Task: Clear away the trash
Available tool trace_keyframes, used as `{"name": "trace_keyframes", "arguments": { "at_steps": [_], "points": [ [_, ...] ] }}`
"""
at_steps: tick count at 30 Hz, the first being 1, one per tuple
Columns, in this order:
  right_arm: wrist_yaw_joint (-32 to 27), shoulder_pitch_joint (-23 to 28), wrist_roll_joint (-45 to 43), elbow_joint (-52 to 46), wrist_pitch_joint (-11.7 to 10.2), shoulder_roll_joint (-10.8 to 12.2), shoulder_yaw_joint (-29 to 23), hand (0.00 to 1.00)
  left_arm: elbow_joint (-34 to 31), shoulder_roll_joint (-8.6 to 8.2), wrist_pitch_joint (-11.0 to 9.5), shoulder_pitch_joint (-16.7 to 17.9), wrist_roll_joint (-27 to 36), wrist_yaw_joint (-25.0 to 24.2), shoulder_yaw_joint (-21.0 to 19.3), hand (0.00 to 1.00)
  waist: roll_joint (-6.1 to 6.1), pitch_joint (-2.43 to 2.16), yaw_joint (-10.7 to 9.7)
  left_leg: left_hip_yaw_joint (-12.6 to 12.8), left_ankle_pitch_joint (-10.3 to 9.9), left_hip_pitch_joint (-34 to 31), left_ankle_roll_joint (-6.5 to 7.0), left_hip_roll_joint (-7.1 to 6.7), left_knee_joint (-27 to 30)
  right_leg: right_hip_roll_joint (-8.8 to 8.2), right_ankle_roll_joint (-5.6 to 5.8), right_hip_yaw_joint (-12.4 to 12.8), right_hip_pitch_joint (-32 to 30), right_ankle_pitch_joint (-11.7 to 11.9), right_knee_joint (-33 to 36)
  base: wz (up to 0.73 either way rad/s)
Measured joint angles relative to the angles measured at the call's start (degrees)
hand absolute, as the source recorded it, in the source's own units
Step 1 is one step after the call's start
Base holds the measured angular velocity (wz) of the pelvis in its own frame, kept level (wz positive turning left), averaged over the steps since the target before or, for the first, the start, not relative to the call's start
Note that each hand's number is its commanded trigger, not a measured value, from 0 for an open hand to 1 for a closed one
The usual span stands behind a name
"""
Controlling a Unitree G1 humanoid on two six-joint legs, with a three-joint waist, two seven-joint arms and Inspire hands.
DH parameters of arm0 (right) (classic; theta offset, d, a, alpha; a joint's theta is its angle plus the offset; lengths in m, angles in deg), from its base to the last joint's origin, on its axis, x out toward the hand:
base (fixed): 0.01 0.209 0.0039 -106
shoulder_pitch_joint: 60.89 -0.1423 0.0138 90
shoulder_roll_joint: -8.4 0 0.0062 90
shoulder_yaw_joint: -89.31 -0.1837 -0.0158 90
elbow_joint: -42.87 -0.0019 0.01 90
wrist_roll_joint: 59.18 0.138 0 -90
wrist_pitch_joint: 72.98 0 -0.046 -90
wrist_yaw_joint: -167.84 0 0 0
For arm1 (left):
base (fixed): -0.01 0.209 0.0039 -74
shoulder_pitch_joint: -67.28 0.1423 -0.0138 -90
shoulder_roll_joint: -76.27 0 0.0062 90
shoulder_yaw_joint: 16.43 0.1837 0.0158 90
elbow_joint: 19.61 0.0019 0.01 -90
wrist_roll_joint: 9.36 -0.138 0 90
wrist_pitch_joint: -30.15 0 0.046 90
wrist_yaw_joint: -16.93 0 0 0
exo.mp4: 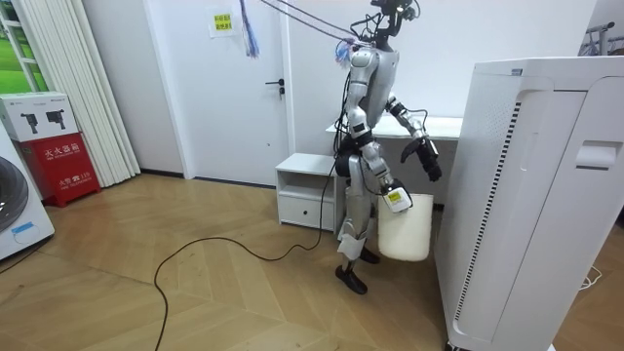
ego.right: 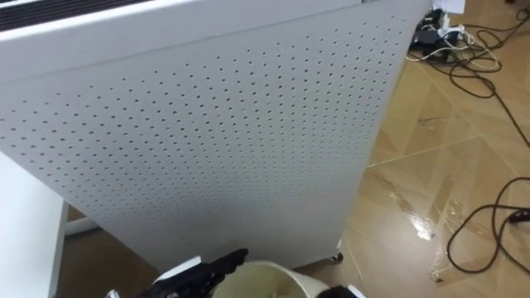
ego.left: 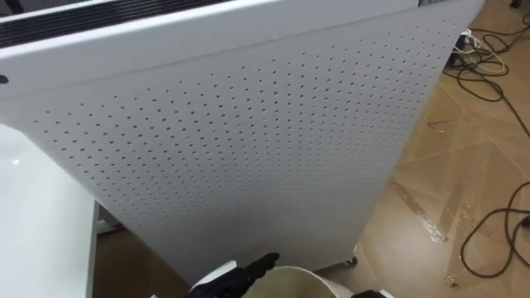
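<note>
Station: we find the robot standing upright on the wooden floor (exo.mp4: 127,253), between a low white cabinet (exo.mp4: 307,190) and a tall white appliance (exo.mp4: 526,195), and facing the appliance.
Head cameras: we see the appliance's perforated panel (ego.left: 248,141) close ahead, and a white surface (ego.left: 33,223) at the view's left edge.
Left hand (ego.left: 240,276): raised before the body; we note its dark fingers stretched out and relaxed, grasping nothing, pointing towards the panel just above the bin's rim.
Right hand (exo.mp4: 393,198): lowered at the robot's side, at the top edge of the bin; we cannot tell how it grips from the room view.
Task item, white bin (exo.mp4: 405,229): at the right hand, beside the robot's legs and close to the appliance. Its rim shows at the bottom of the eye views.
Bin contents: we cannot tell whether anything lies inside.
Floor: dark cables (ego.left: 497,228) loop to the right of the appliance, and another cable (exo.mp4: 214,255) trails behind the robot.
Surroundings: a white door (exo.mp4: 253,88) and a red box (exo.mp4: 58,161) stand by the far wall.
</note>
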Motion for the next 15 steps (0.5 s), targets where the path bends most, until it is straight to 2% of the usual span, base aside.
{"name": "trace_keyframes", "arguments": {
  "at_steps": [1, 4, 7, 11, 15],
  "points": [
    [0.18, 1.37, 0.0, 0.46, 0.06, -0.04, -0.12, 1.0, -0.01, 0.05, 0.06, 1.52, 0.05, 0.0, -0.17, 0.0, -0.31, -0.31, 0.0, -0.04, 0.0, 1.25, 0.0, -0.01, -0.53, -0.04, 0.0, -0.12, 1.04, -0.33, -0.05, 0.03],
    [0.53, 3.36, 0.44, 2.27, 0.25, -0.05, -0.38, 1.0, 0.4, 0.07, 0.17, 5.25, 0.79, 0.0, -0.16, 0.0, -1.13, -0.87, -0.23, -0.02, -0.08, 3.37, -0.12, 0.03, -0.67, -0.18, -0.06, -0.69, 3.33, -1.23, -0.01, 0.12],
    [0.82, 4.65, 0.51, 2.99, 0.51, -0.28, -3.07, 1.0, 0.44, -0.23, 1.42, 7.8, 0.78, -0.07, -0.1, 0.0, -1.43, -0.87, -0.75, 0.14, -0.19, 4.54, -0.28, 0.1, 0.19, -0.47, -0.18, -2.14, 5.47, -2.07, 0.12, 0.27],
    [0.96, 7.15, 1.7, 4.63, 0.52, -0.78, -4.82, 1.0, 1.41, 0.1, 1.64, 10.68, 1.37, 0.14, -0.17, 0.0, -1.72, -0.75, -0.65, 1.35, -0.42, 8.56, -0.38, 0.38, -0.9, -0.47, 0.46, -2.74, 9.36, -3.66, 0.24, 0.18],
    [0.9, 7.9, 2.87, 6.03, 0.47, -0.79, -4.9, 1.0, 4.31, 0.05, 1.68, 11.07, 2.76, 0.14, -0.16, 0.0, -1.47, -0.87, -0.8, 1.55, -0.72, 9.71, -0.64, 0.98, -1.32, 0.0, 0.32, -3.64, 11.45, -3.31, -0.85, -0.02]
  ]
}}
